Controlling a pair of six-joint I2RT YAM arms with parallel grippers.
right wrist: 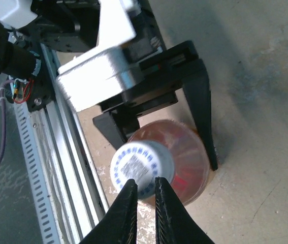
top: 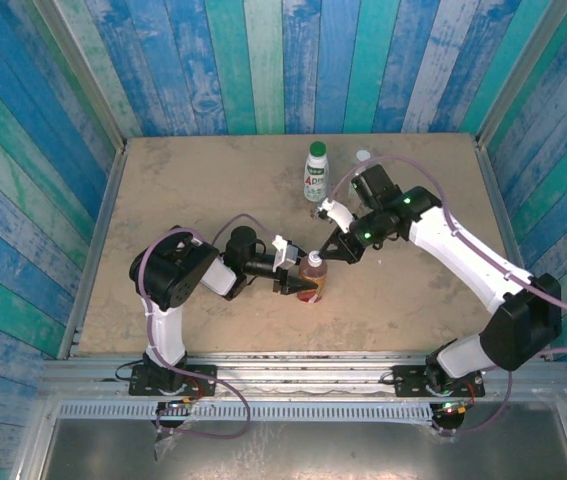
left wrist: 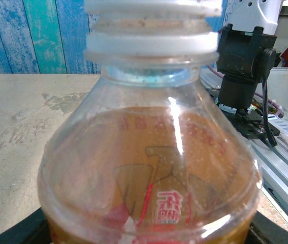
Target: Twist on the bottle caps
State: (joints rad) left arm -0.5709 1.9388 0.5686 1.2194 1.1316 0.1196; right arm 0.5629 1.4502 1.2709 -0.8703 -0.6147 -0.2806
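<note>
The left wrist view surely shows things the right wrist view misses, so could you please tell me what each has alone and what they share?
Unlike the right wrist view, the left wrist view gives the amber bottle side-on, with bare neck threads under the white cap and the plank wall behind. The right wrist view instead gives the cap's printed top, the left claw straddling the bottle, and the shut right claw at the cap's edge. Both share bottle, cap and table.

One amber bottle (top: pixel 312 283), one white bottle (top: pixel 315 180), three caps (top: pixel 316 148) (right wrist: pixel 141 166) (top: pixel 363 155), two arms (top: pixel 178 275) (top: pixel 463 255).
</note>
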